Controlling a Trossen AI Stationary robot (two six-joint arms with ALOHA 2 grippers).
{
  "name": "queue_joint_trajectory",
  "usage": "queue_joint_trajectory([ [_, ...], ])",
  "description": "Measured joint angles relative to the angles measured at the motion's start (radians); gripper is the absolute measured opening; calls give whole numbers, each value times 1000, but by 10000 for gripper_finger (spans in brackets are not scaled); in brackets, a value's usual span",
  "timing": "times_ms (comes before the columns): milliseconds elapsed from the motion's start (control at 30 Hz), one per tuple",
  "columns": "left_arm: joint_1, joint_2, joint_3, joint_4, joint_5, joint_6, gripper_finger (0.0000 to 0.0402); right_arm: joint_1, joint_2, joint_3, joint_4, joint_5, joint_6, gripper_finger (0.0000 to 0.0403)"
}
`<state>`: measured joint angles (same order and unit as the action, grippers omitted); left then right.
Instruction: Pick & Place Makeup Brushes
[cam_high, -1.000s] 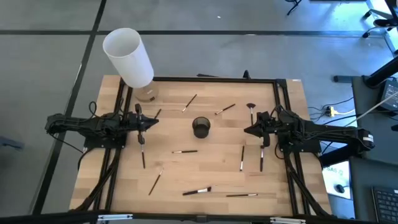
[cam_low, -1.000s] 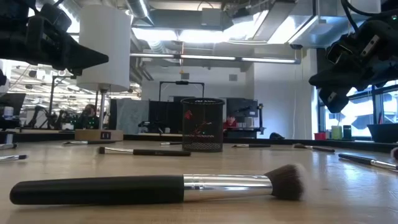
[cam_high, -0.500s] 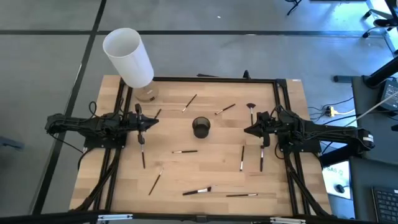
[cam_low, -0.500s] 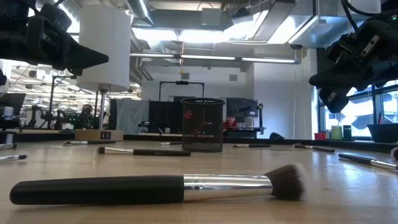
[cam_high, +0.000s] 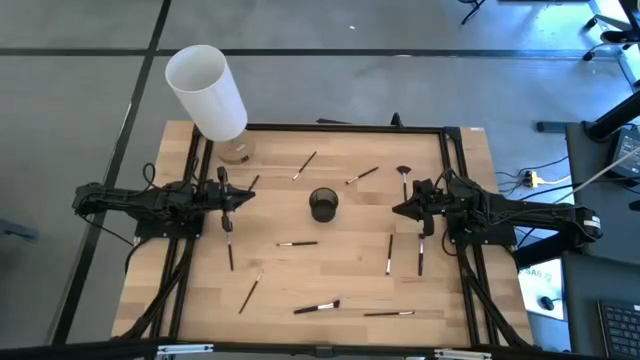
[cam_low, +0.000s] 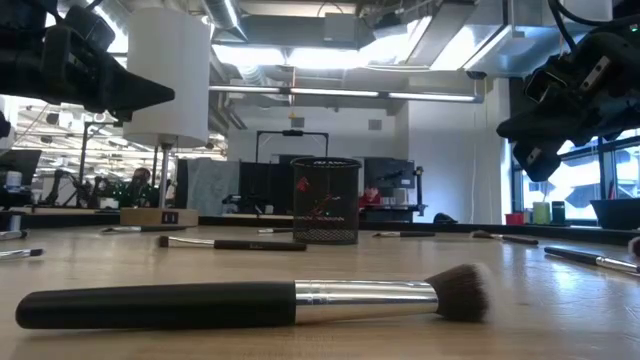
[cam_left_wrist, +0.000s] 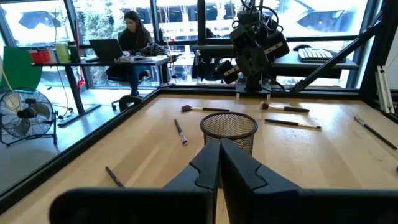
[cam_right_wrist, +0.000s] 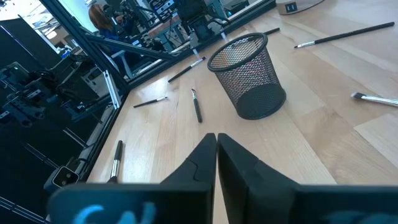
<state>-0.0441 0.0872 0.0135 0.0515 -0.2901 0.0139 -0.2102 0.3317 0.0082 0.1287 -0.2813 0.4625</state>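
Several thin makeup brushes lie flat and scattered on the wooden table, among them one near the front edge (cam_high: 316, 307) that fills the low view (cam_low: 250, 301). A black mesh cup (cam_high: 323, 204) stands upright at the table's middle, also in the left wrist view (cam_left_wrist: 229, 132) and right wrist view (cam_right_wrist: 249, 76). My left gripper (cam_high: 250, 195) hovers shut left of the cup, above the table (cam_left_wrist: 219, 148). My right gripper (cam_high: 396, 210) hovers shut right of the cup (cam_right_wrist: 216, 142). Neither touches a brush.
A white cylinder lamp (cam_high: 206, 92) stands at the far left corner of the table on a small base. A black frame (cam_high: 345, 127) runs round the table edges. Bare wood lies between the brushes. A person sits at a desk beyond the table (cam_left_wrist: 134, 34).
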Motion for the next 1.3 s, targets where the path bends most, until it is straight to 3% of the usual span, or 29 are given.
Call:
queue_joint_trajectory([
  [800,0,0,0,0,0,0,13,0,0,0,3,3,0,16],
  [1233,0,0,0,0,0,0,11,-1,0,0,39,116,70,16],
  [1300,0,0,0,0,0,0,11,-1,0,0,60,182,61,16],
])
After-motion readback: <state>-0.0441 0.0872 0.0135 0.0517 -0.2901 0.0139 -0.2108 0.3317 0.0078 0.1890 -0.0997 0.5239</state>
